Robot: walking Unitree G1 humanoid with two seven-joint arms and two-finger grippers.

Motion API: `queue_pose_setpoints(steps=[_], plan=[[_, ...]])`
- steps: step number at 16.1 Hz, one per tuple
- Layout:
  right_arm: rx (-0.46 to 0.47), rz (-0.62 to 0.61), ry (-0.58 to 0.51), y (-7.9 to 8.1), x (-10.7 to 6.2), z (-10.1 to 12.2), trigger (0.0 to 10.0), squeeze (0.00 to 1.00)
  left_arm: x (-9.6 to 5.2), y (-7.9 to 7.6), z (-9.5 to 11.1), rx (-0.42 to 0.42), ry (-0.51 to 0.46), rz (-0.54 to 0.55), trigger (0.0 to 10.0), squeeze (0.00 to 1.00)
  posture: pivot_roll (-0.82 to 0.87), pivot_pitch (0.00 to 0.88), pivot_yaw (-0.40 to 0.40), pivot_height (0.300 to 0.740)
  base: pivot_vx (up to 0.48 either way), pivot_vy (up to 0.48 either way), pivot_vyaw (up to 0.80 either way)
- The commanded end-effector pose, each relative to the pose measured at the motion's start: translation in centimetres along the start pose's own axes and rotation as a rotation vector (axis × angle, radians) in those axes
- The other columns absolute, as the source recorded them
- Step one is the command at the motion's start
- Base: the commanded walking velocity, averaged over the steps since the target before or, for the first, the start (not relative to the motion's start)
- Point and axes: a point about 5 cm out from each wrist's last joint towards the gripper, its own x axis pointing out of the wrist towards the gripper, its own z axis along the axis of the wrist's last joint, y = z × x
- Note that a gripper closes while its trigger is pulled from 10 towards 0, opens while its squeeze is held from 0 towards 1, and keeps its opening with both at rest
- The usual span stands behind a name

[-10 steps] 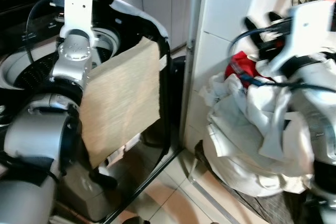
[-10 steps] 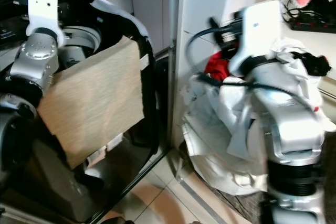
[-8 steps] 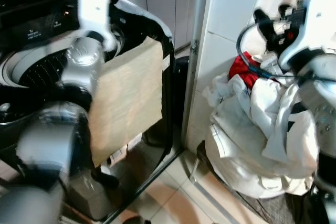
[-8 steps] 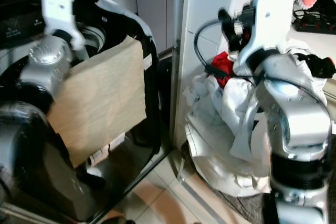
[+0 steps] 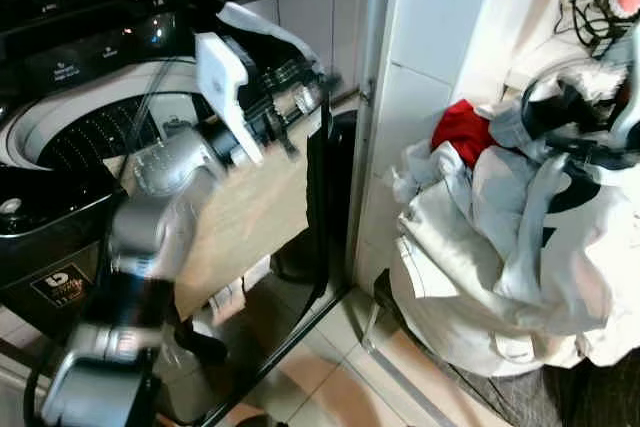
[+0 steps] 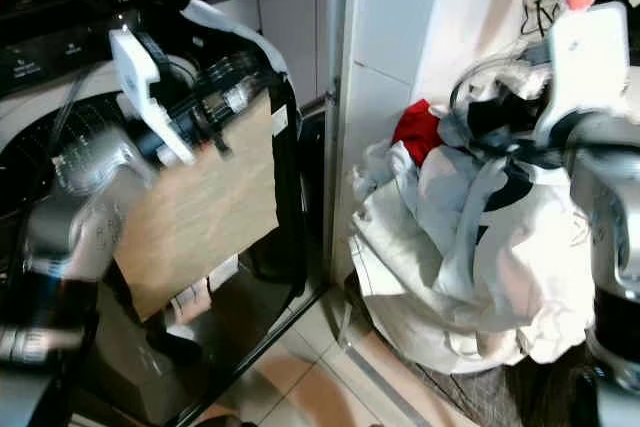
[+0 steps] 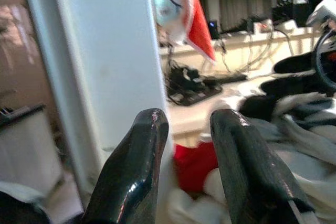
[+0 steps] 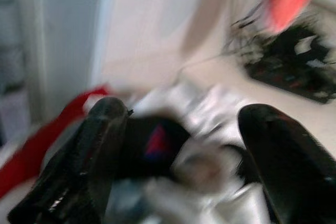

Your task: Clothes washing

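Washing looks barely begun: the laundry heap (image 5: 500,247) lies right of the open washer (image 5: 90,137), the left claw (image 7: 184,129) slightly parted and empty, the right claw (image 8: 184,156) wide over the heap, gripping nothing.

the left arm (image 5: 150,217) is of silver metal in rounded segments with black joints, and a flat white plate (image 5: 222,82) sits at its wrist. thin black cables loop over the right arm (image 6: 610,197), also silver. each gripper has two thick, glossy black fingers (image 7: 131,177).
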Motion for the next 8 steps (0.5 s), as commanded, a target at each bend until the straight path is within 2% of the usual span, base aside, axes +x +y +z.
queue_pose_setpoints(steps=[1,3,4,6,7,8], plan=[[-0.020,0.061,0.041,0.5,0.3,-0.8,10.0,1.00,0.5,-1.0,0.7,-0.008,-0.003,-0.015,10.0,0.00,-0.09,0.000,0.064,0.740,0.000,0.000,0.00],[-0.026,0.067,0.060,0.5,0.5,-1.3,10.0,1.00,0.5,-1.5,0.6,-0.019,0.004,-0.026,10.0,0.00,-0.08,0.000,0.064,0.740,0.000,0.000,0.00],[-0.065,0.102,0.081,0.4,1.3,-2.4,10.0,0.00,0.6,-2.4,0.5,-0.044,0.014,-0.051,10.0,0.00,-0.09,0.000,0.067,0.740,0.000,0.000,0.00],[-0.082,0.140,0.071,0.6,1.7,-2.7,10.0,0.00,0.6,-2.8,0.4,-0.044,0.030,-0.059,10.0,0.00,-0.09,0.000,0.067,0.740,0.000,0.000,0.00],[-0.101,0.168,0.036,0.8,2.0,-2.7,10.0,0.00,0.5,-3.3,0.3,-0.060,0.049,-0.086,10.0,0.00,-0.09,0.000,0.069,0.740,0.000,0.000,0.00],[-0.121,0.182,0.060,0.5,2.4,-3.3,10.0,0.00,0.3,-4.0,0.1,-0.076,0.073,-0.132,10.0,0.00,-0.08,0.000,0.066,0.740,0.000,0.000,0.00]])
